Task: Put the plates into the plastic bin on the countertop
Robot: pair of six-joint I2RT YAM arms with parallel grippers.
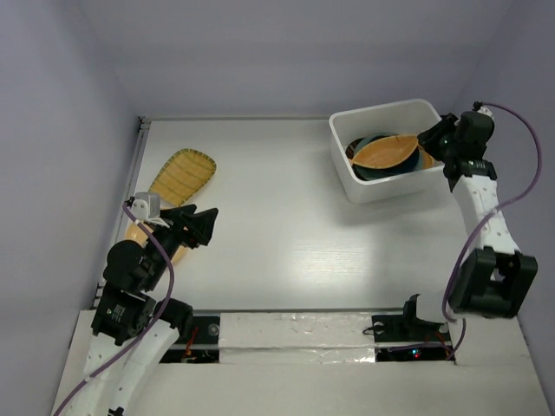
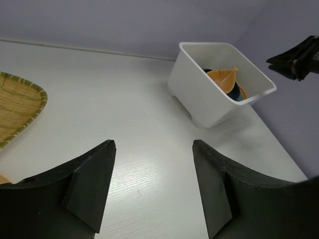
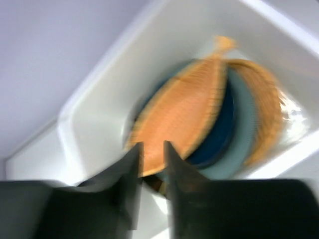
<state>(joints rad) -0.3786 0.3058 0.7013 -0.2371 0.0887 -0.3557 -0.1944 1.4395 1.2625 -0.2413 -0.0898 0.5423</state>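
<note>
At the far left a metal rail point(image 1: 140, 173) runs along the desk point(image 1: 277, 217) edge. Just beside it the ribbed plate point(image 1: 182, 176) lies flat on the desk, well apart from the bin. Near its lower end sits a round plate point(image 1: 133, 233), mostly covered by my left arm, so I see only slivers of orange on either side. My left end effector point(image 1: 201, 227) hangs over that plate with its fingers spread wide and nothing between them. Its wrist view looks across bare desk to the bin point(image 1: 381, 186).

The bin stands at the far right corner of the desk. Inside it the boat plate point(image 1: 388, 150) leans on top of the stack. Behind it, in the blurred right wrist view, are a navy plate point(image 3: 219, 130), a grey-blue plate point(image 3: 245, 124) and a woven plate point(image 3: 266, 107). My right end effector point(image 1: 431, 139) is at the bin's right rim, with its fingers point(image 3: 130, 164) nearly together at the boat plate's near end. Through the blur I cannot tell whether they pinch it.
</note>
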